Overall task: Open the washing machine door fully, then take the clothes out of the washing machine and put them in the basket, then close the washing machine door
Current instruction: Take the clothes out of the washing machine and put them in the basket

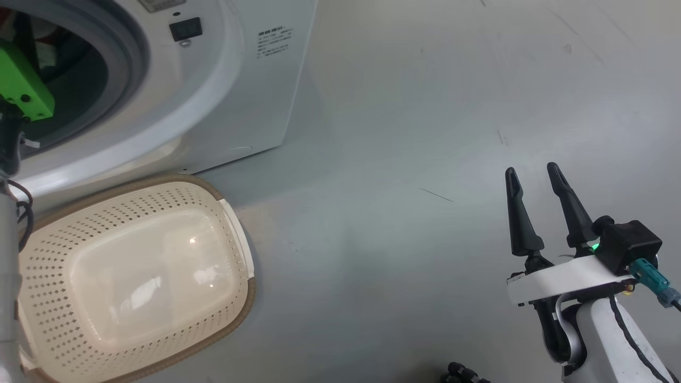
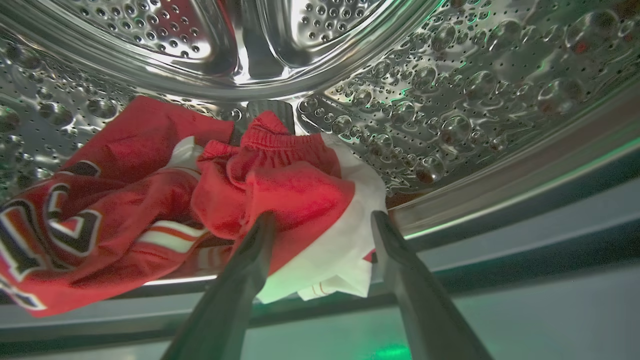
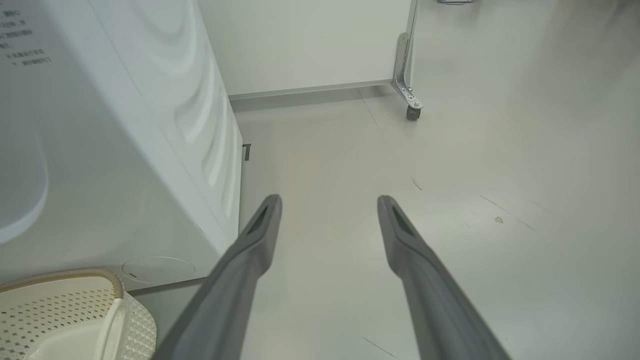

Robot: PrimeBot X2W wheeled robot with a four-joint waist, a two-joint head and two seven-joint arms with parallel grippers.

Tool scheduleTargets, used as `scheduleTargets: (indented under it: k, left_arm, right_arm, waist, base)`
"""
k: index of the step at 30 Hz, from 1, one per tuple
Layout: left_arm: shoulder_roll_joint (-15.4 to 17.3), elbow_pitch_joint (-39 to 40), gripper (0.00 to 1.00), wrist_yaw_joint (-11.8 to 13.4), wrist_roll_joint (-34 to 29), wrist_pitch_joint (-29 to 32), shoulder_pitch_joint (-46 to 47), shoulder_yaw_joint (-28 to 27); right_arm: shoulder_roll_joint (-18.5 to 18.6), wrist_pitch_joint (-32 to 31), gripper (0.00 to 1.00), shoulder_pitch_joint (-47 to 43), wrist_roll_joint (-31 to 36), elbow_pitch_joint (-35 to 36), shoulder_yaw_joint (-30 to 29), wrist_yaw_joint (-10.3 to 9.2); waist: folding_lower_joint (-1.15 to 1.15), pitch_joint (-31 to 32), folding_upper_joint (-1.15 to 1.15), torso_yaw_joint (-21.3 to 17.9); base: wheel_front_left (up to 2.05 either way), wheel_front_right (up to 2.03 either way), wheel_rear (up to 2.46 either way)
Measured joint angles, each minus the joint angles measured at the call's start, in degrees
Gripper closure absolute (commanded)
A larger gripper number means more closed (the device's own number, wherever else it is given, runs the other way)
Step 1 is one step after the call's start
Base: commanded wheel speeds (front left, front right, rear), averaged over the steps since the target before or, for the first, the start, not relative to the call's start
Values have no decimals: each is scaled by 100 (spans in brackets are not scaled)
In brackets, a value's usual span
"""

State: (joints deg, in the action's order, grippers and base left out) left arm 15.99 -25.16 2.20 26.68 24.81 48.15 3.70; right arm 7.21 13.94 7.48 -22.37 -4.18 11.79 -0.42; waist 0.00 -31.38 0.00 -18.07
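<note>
Clothes (image 2: 280, 185), seemingly 2 garments, inside washing machine (image 1: 266, 106).

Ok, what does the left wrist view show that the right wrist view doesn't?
Left wrist: the red clothes heaped in the steel drum, with the open left gripper reaching a finger to either side of a white-trimmed fold. Right wrist: a corner of the basket, the floor, and the open right gripper over it. Both: the washing machine, seen from inside in one and from outside in the other.

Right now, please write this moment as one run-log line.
step: reach for clothes in washing machine | left gripper: open, either side of clothes | right gripper: open, over floor | basket: empty
</note>
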Motion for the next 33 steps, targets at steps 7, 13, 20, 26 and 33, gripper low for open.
scheduleTargets:
  k: [7, 13, 20, 26, 33]
  left_arm:
    - [118, -403, 0, 23, -52, 286, 233, -13]
    - [125, -706, 1, 112, -56, 335, 405, -97]
    - [127, -906, 100, 162, -110, 253, 494, -113]
    - [89, -958, 100, 146, -151, -96, 499, -51]
    - [-58, -813, 100, 49, -149, -713, 480, -86]
  right_arm:
    - [-44, 8, 0, 91, -30, -127, -2, 88]
    - [-76, 24, 0, 146, -30, -231, -35, 97]
    - [-103, 25, 0, 235, -29, -321, -76, 156]
    - [-137, 25, 0, 280, -29, -330, -237, 181]
    - [-130, 25, 0, 283, -15, -300, -389, 188]
  waist:
    - [0, -204, 0, -231]
    - [0, -287, 0, -322]
    - [0, -312, 0, -311]
    - [0, -300, 0, -237]
    - [0, -213, 0, -62]
  base:
    - [0, 0, 0]
    - [0, 0, 0]
    - [0, 0, 0]
    - [0, 0, 0]
    - [0, 0, 0]
